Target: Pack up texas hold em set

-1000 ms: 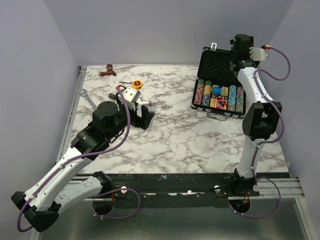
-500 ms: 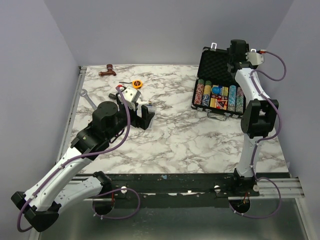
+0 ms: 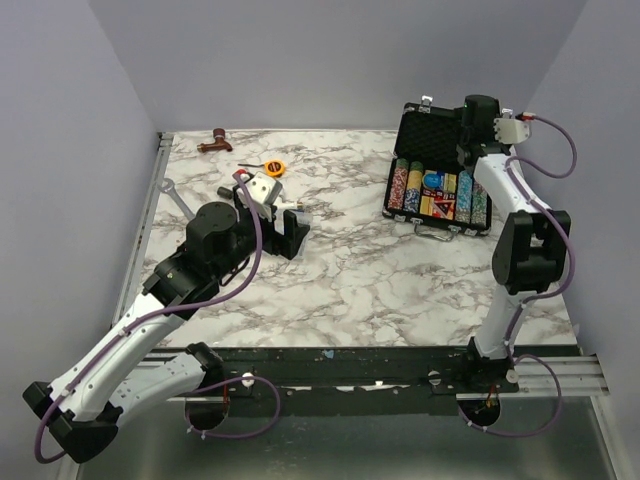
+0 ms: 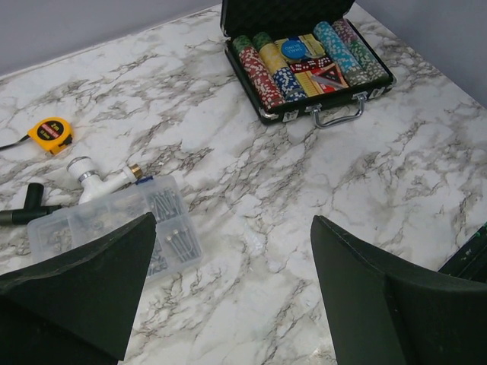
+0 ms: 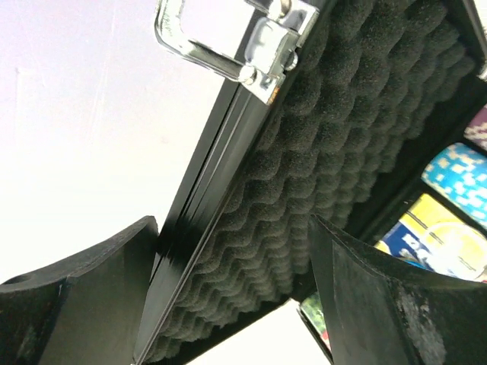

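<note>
Top external: right gripper [image 5: 233, 228] has shifted onto the case lid [image 3: 430, 130], jaws wide astride its rim, clamping nothing. Left gripper [image 4: 233, 228] gapes, empty, above the table [image 4: 251, 190]. I judge closing the lid comes next.

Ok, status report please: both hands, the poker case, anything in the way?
Left hand open, hovering over table. Right hand open, astride the raised lid's edge. Case open, chips inside. Nothing seen blocking the lid.
</note>
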